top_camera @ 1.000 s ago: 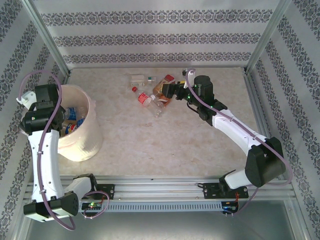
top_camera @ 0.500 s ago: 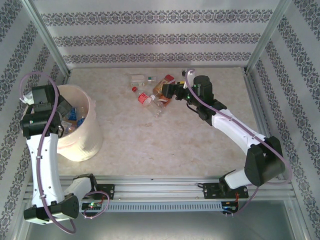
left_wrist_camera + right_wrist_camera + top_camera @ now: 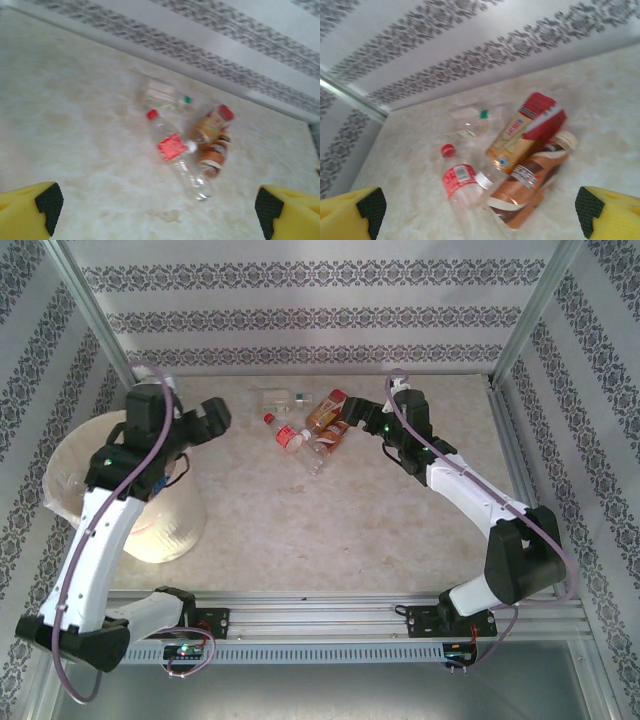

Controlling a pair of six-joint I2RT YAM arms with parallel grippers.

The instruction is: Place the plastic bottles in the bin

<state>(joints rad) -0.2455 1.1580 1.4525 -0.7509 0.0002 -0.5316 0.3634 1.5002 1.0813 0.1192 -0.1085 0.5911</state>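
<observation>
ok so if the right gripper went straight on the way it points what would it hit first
Probably the brown bottle, lying nearest in front of the open right gripper, against the red-capped amber bottle; depth is hard to judge.

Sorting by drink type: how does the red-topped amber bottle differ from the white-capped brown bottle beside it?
Cap: the red-topped amber bottle has red, the white-capped brown bottle pale cream. Label: red and cream on the amber bottle, brown with white bands on the brown bottle. Both lie on their sides, side by side on the table.
</observation>
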